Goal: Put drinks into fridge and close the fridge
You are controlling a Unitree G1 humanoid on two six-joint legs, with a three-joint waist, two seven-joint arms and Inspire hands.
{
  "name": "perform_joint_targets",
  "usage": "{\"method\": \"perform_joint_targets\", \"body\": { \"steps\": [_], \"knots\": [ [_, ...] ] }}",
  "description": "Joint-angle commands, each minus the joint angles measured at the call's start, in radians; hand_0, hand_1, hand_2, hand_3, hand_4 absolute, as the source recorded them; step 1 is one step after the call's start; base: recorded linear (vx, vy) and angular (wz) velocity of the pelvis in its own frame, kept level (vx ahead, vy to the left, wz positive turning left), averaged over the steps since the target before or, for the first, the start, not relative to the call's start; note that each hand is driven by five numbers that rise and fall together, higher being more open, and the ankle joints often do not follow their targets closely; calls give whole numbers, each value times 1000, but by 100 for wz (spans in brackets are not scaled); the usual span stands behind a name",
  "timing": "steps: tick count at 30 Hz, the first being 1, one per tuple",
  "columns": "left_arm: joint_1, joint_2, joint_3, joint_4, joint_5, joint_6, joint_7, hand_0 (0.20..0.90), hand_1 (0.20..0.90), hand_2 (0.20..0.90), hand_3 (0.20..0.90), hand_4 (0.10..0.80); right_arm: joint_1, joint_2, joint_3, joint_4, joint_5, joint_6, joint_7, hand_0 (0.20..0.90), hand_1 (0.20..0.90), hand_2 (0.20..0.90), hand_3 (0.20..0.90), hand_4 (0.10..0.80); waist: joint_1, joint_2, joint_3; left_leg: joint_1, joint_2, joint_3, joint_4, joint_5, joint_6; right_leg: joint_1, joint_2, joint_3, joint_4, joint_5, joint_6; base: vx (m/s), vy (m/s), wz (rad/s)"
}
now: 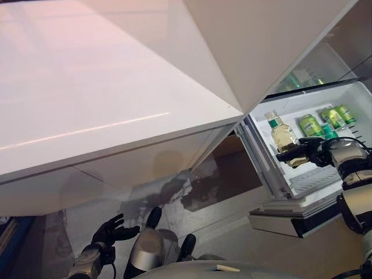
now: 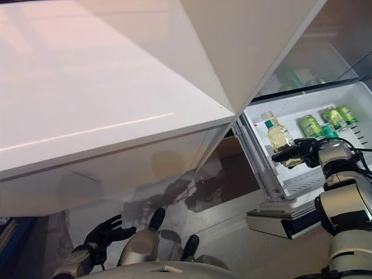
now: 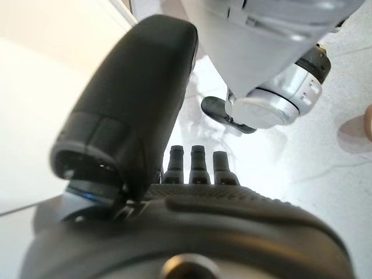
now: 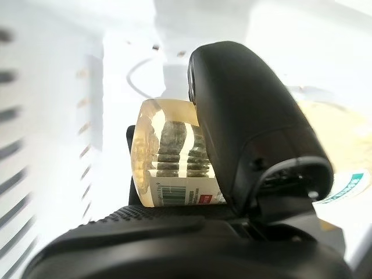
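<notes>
My right hand (image 1: 307, 152) reaches into the open fridge (image 1: 273, 104) and is shut on a clear bottle (image 1: 283, 137) of pale yellow drink with a green band round its neck. It holds the bottle on its side over the white shelf (image 1: 317, 177). In the right wrist view the fingers (image 4: 174, 145) show through the bottle (image 4: 168, 157), curled round it under the thumb. Green cans (image 1: 325, 121) stand at the back of the same shelf. My left hand (image 1: 110, 232) hangs low by the floor with its fingers spread and holds nothing; it also shows in the left wrist view (image 3: 192, 232).
A white countertop stretches across the upper left. More green drinks (image 2: 296, 78) show behind a glass shelf above. A white drawer (image 1: 290, 215) juts out under the fridge shelf. The floor (image 1: 192, 203) below is pale and glossy.
</notes>
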Motion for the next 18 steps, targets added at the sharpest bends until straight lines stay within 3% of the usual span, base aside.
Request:
{"method": "perform_joint_targets", "body": {
  "steps": [1,6,18],
  "knots": [
    [28,44,-41,-46,-20,-16,8,900,900,900,900,800,-189,-113,55,-18,-24,10,-13,300,300,300,200,100,14,9,-33,3,-31,11,32,-98,43,-85,22,15,37,90,18,-5,-22,7],
    [22,37,-35,-35,-25,-20,12,900,900,900,900,800,-169,-71,33,27,-41,106,0,300,300,300,200,100,25,16,-27,-2,-36,0,32,-92,42,-87,20,7,39,90,16,43,-6,7],
    [-9,31,-49,-42,-45,-11,24,900,900,900,900,800,-121,-7,30,71,-108,157,68,300,300,300,200,100,34,34,-4,-30,-47,-15,45,-79,45,-106,17,3,47,94,10,1,2,2]
  ]
}}
